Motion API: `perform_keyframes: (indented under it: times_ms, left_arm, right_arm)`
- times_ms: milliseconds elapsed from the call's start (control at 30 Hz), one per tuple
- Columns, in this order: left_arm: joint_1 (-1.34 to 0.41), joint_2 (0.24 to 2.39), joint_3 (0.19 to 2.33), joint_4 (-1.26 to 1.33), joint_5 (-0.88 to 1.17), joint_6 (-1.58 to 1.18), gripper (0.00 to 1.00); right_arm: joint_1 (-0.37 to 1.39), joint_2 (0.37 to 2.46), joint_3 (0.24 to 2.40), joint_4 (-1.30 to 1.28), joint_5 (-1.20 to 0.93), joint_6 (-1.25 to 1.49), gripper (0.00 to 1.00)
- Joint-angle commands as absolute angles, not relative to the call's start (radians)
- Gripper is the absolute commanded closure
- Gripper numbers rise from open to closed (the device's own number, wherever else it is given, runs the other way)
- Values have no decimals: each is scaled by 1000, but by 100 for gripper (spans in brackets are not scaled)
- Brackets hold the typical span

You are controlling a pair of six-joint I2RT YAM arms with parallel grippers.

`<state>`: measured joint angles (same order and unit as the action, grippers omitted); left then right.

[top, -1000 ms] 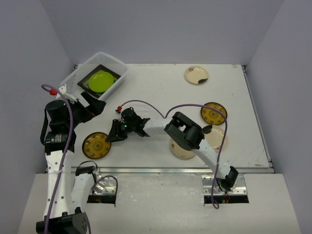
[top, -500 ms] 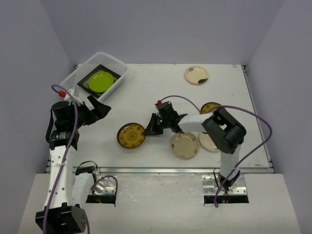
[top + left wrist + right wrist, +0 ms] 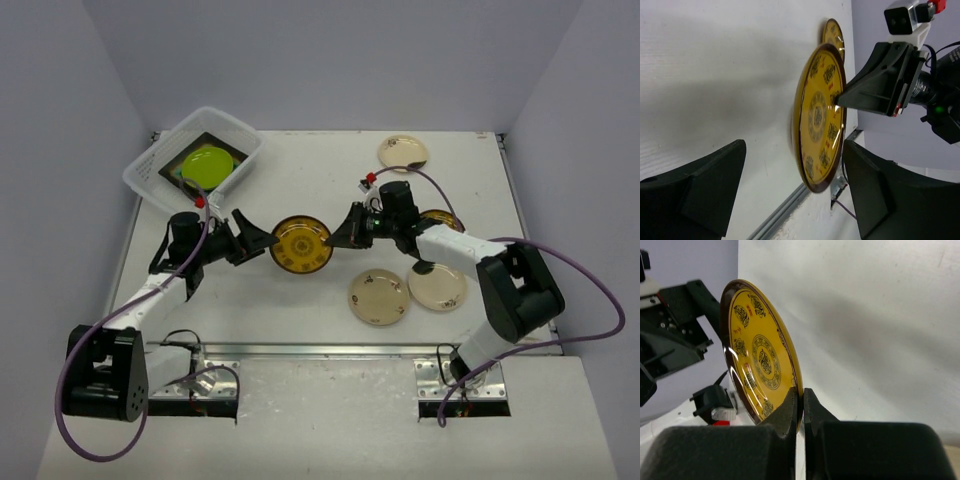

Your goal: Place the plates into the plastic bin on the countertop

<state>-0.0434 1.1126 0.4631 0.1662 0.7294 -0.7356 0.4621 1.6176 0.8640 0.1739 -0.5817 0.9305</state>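
A mustard-patterned round plate with a dark rim hangs just above the countertop. My right gripper is shut on its right rim; in the right wrist view the fingertips pinch the plate edge. My left gripper is open at the plate's left edge. In the left wrist view the plate rim lies between the spread fingers, touching neither. The plastic bin at the back left holds a lime green plate on a dark square plate.
Two cream plates lie at the front right. Another cream plate lies at the back. A dark-rimmed amber plate is partly hidden under my right arm. A metal rail runs along the front edge.
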Motion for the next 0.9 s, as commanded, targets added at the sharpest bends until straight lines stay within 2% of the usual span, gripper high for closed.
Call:
perform_keyframes:
  times_ms: [0, 100, 167, 300, 367, 433, 467, 500, 533, 567, 700, 867]
  left_arm:
    - [-65, 1141, 483, 353, 769, -776, 37]
    - [-71, 1148, 491, 339, 761, -763, 67]
    - [-75, 1159, 497, 330, 762, -756, 74]
    - [-98, 1200, 516, 320, 767, -738, 75]
    - [-118, 1214, 527, 330, 761, -739, 98]
    - [-126, 1227, 549, 318, 743, -739, 100]
    - [-126, 1230, 560, 302, 725, -739, 100]
    - [-123, 1232, 584, 252, 674, -737, 100]
    - [-115, 1234, 616, 189, 610, -732, 100]
    - [-100, 1235, 655, 131, 543, -723, 100]
    - [52, 1241, 775, 33, 393, -760, 100]
    - [244, 1338, 935, -64, 185, -852, 100]
  right_arm:
    - [465, 1537, 865, 228, -660, 922, 100]
    - [465, 1531, 862, 250, -675, 941, 100]
    - [465, 1533, 861, 269, -689, 955, 100]
    - [465, 1540, 865, 294, -710, 973, 100]
    - [465, 1543, 864, 300, -716, 975, 100]
    - [463, 1539, 860, 301, -715, 965, 90]
    - [461, 1529, 850, 300, -713, 961, 71]
    - [453, 1521, 842, 285, -702, 956, 38]
    - [439, 1510, 836, 246, -673, 941, 10]
    - [422, 1488, 829, 169, -616, 911, 2]
    - [357, 1344, 783, 3, -438, 812, 1]
    - [272, 1173, 680, -102, -390, 730, 1]
